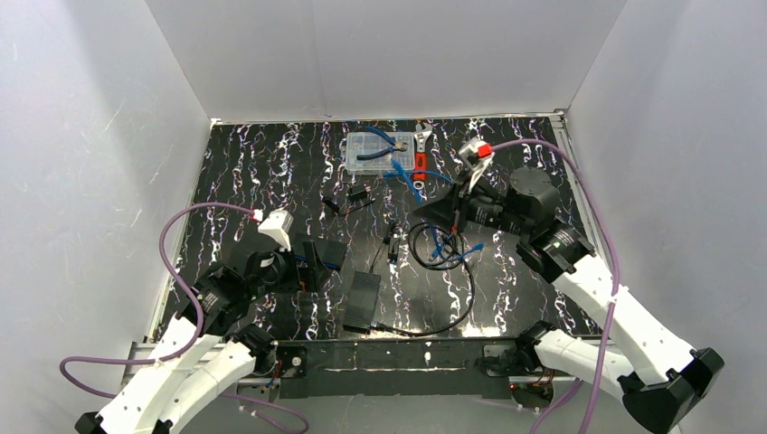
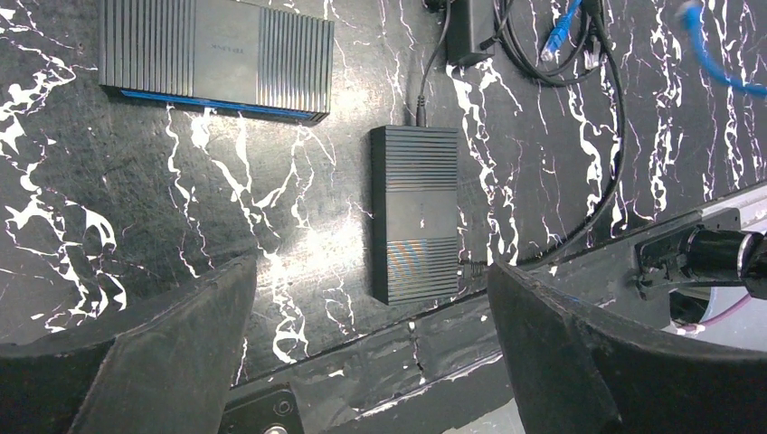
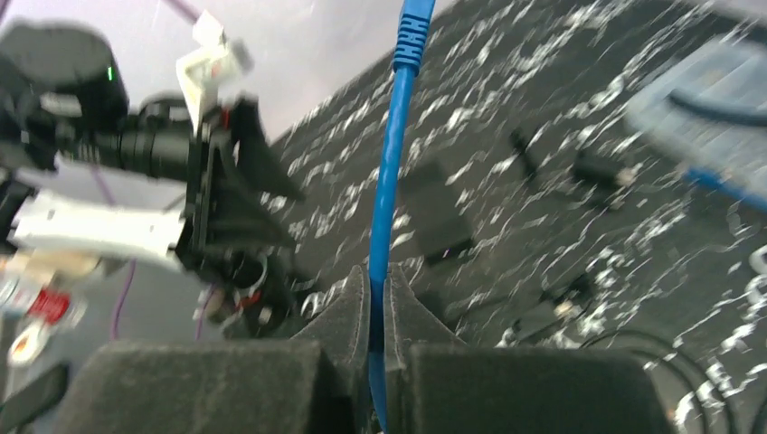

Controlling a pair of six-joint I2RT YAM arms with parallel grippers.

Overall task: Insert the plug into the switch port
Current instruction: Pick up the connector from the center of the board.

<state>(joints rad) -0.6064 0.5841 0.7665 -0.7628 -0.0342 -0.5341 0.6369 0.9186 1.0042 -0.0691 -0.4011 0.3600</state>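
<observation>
Status: the pick-up stage appears complete and insertion is not yet begun. The right gripper (image 3: pixel 378 280) is pressed together on the blue network cable (image 3: pixel 391 181), pinching it a short way behind its ribbed blue plug end (image 3: pixel 414 27). The free length stands up out of the fingers, and the tip of the connector runs out of the right wrist view. In the top view this gripper sits raised on the right side of the black white-veined marble-pattern table (image 2: pixel 136 199), well apart from the target. The switch port belongs to the flat matte-black ribbed box with a blue lower edge (image 2: pixel 217 54). This box lies flat on the left half of the table, close in front of the left gripper (image 2: pixel 371 271). No socket opening is visible in any view, so the port-bearing edge cannot be confirmed. The left gripper is spread fully wide and holds nothing; it hangs to the left of the narrower black ribbed power brick (image 2: pixel 414 212), which lies just beside the switch box and has a black cord at its far end. Outstanding steps, as judged: carry the plug across to the switch box, align the connector with a socket, and press it home. The left gripper is well placed to steady the box during insertion.
</observation>
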